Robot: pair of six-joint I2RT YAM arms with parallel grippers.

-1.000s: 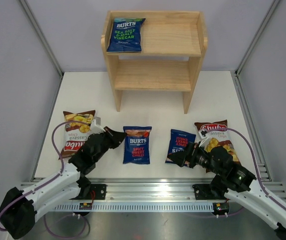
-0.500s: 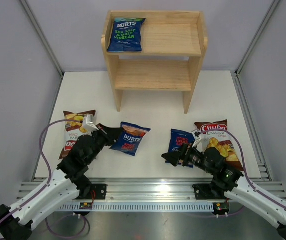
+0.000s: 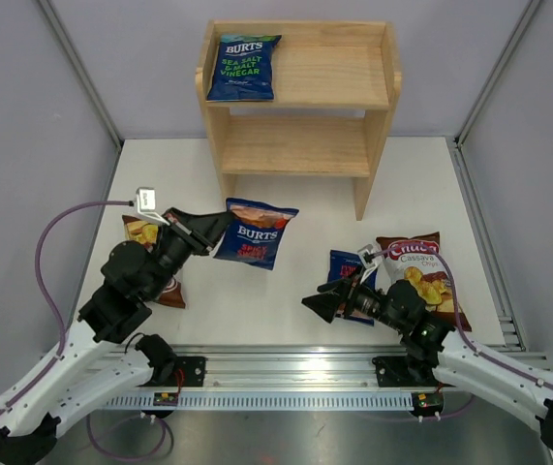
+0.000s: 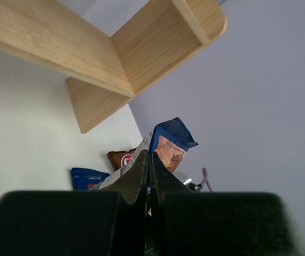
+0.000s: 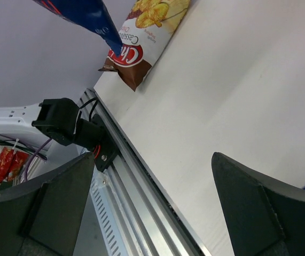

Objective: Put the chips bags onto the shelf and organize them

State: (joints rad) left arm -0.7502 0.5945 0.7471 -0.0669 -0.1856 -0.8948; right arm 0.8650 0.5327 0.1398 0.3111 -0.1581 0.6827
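Carry step. Left hand clenched on the edge of a blue Burts bag, lifted off the desk, just before the shelf. Right hand splayed, empty. Next, probably: raise the bag over the shelf's rim and lay it flat.

— What encloses the place?
— Three plain walls, all pale grey with a lilac cast: a back wall, a left wall and a right wall.
— And where they meet?
— A silver metal post runs down each joint, the left post and the right post, ending at the far corners of the table.
— The table itself?
— White, matt and flat. A ribbed silver rail lies along its near edge, and a metal strip runs along its right edge. Below the rail is a brushed metal sheet with a dull sheen.
— The light?
— Even, from above; shadows on the table are soft.
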